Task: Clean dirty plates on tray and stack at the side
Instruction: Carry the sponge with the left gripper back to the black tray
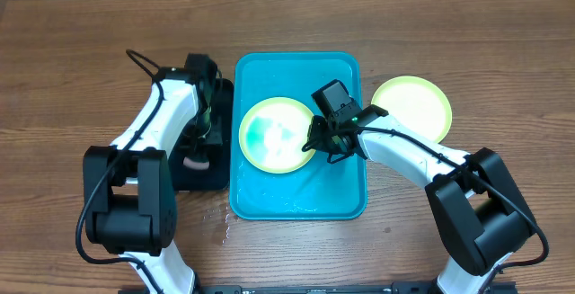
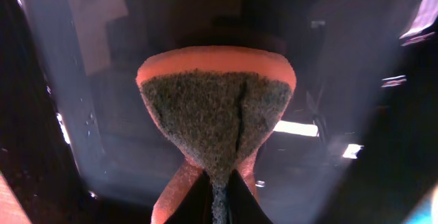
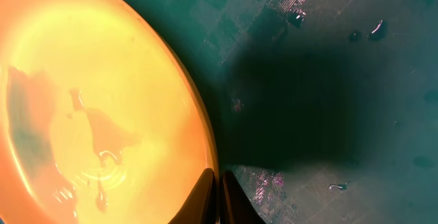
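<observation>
At 9 o'clock: left gripper (image 1: 207, 125), poised over the black tray (image 1: 199, 179), jaws pinched narrow on an orange sponge (image 2: 215, 114), dark scouring face toward the wrist camera. At centre: turquoise tray (image 1: 296, 200), wet, carrying one yellow-green plate (image 1: 274, 134) in its 9 o'clock half, smeared bluish. At that plate's 3 o'clock rim: right gripper (image 1: 321, 141), jaws closed thin on the edge. Toward 2 o'clock, beside the tray: second plate (image 1: 411, 107), flat on the table (image 1: 90, 42).

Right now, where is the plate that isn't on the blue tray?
In the overhead view, the plate sits on the table on the right side, next to the blue tray's far right corner.
</observation>
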### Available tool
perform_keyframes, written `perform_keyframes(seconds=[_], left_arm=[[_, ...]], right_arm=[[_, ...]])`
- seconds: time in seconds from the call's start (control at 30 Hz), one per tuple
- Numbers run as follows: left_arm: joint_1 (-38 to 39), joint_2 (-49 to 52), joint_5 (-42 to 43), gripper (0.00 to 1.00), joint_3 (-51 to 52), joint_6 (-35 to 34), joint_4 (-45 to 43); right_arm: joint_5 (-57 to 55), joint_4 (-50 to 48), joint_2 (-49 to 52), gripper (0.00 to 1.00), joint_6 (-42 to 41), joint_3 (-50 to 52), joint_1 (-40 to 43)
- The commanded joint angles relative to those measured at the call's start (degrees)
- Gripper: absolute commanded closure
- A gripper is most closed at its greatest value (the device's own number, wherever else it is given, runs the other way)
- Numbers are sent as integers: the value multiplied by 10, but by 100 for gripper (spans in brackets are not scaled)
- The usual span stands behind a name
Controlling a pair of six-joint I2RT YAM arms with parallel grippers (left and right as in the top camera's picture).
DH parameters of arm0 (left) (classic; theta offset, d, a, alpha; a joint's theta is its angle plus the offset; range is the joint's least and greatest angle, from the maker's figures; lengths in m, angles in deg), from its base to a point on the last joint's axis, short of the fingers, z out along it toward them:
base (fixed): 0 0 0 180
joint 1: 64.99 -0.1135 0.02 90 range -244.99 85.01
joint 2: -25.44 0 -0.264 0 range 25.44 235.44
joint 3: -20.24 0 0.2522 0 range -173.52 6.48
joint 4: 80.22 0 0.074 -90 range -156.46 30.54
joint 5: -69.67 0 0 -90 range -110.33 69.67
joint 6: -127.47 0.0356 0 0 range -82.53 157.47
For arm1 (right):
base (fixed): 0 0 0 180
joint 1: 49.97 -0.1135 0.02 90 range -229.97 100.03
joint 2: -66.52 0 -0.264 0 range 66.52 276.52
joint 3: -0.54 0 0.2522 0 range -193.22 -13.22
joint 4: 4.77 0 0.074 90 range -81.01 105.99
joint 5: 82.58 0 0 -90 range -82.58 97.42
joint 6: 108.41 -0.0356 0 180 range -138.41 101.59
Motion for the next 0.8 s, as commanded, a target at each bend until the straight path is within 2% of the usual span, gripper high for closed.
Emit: perform_keyframes(seconds=[0.0, 0.03, 0.17, 0.37, 0.43, 0.47, 0.53, 0.67, 0.7, 0.77], left_arm=[[-18, -7, -29, 94, 4, -16, -5], [-22, -7, -29, 93, 0, -16, -4], [-38, -8, 10, 65, -36, -16, 16], [-45, -23, 79, 40, -140, -14, 55], [-45, -38, 91, 32, -167, -9, 63], [-45, -49, 99, 32, -180, -9, 67], [-47, -77, 120, 31, -205, -9, 70], [-60, -148, 171, 26, -239, -10, 68], [-65, -166, 179, 14, -243, -10, 65], [-77, -205, 188, 1, -245, -19, 58]], right_arm=[[1, -4, 1, 96, 4, 3, -4], [1, -4, 1, 96, 4, 3, -4], [1, -6, 1, 95, 4, 3, -4], [-1, -8, 1, 72, 3, 3, -4], [-2, -8, 1, 67, 3, 3, -4], [-3, -8, 1, 65, 3, 3, -4], [-8, -8, 1, 65, 3, 3, -4], [-20, -15, 1, 73, 1, 6, -4], [-23, -19, 1, 74, -3, 9, -5], [-29, -23, 1, 75, -17, 15, -5]])
